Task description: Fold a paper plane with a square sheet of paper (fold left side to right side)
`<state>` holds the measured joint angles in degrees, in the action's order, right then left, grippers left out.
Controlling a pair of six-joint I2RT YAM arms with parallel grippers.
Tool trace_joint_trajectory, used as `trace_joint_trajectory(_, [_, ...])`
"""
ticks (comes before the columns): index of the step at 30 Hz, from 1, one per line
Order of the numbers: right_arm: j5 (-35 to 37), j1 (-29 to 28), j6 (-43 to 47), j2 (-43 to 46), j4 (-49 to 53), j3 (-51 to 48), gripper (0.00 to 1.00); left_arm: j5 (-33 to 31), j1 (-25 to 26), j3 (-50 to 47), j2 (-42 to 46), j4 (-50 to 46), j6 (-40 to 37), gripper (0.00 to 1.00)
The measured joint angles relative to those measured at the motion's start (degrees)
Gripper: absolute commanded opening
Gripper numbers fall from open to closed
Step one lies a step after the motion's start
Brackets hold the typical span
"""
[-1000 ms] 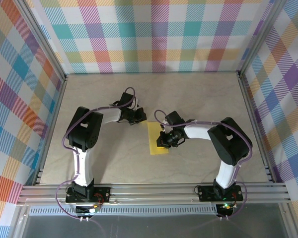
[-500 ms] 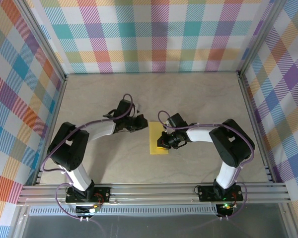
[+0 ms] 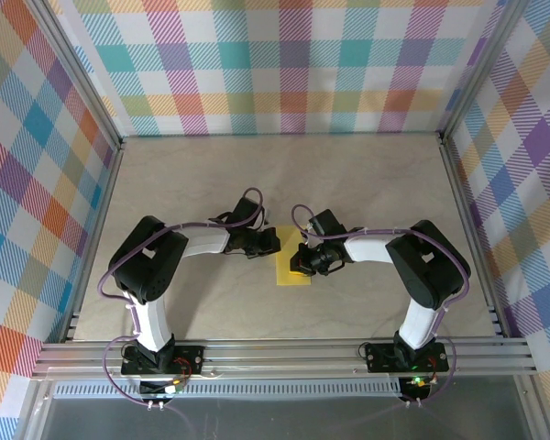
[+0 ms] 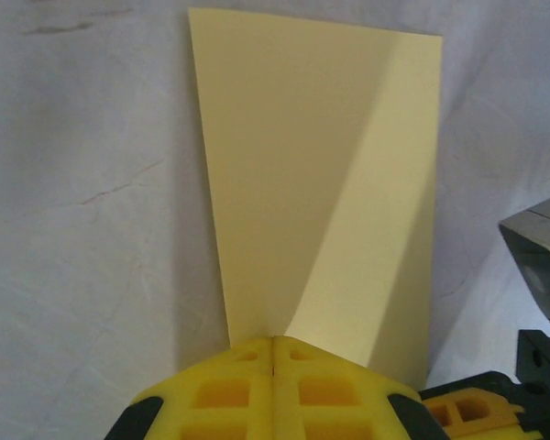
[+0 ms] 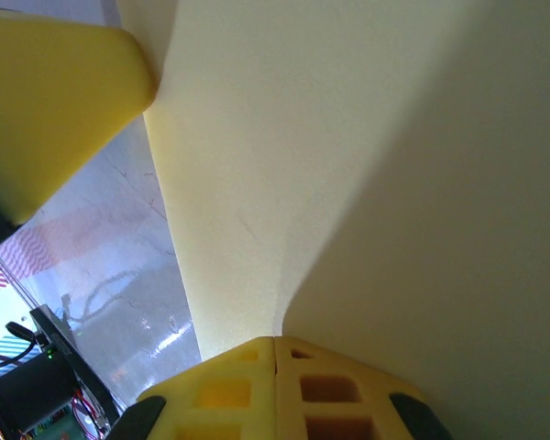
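The square sheet of paper [image 3: 291, 275] lies near the middle of the table [image 3: 192, 183], between the two arms. It shows not as a square but as a narrow rectangle, so the left half is judged to be already laid over the right half. No pointed nose or wings are seen on it. In the left wrist view a slanting band of shadow crosses the sheet; whether the upper layer stands up a little there cannot be told.

The left gripper [image 3: 269, 244] has its yellow fingers pressed together, with only a thin seam between them. Its tip is set at the left long edge of the sheet, toward the far end. The right gripper [image 3: 299, 263] is closed in the same way and its tip is placed on the sheet itself, near the middle. No paper is seen between the fingers of either one, so the sheet is judged to be pressed down, not pinched.

The step in hand is taken to be the flattening of the first fold – the crease along the left edge. For the next move, one closed tip should hold the sheet against the table while the other is drawn along the folded edge. Only light pressure is called for, because thin paper on a smooth table may slide or wrinkle. The edges should be kept matched before the crease is made sharp.
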<state>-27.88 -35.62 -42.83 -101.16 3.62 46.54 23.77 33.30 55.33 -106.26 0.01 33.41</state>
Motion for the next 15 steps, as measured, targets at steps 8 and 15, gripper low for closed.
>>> trace_joint_trajectory(8, [0.2,0.6,0.0,2.9,2.7,0.2,0.28,-0.9,0.7,0.0,-0.2,0.2,-0.7,0.0])
trace_joint_trajectory(15, [0.4,4.2,2.6,10.7,9.1,1.2,0.43,-0.9,0.7,-1.2,0.2,1.8,-1.1,0.0])
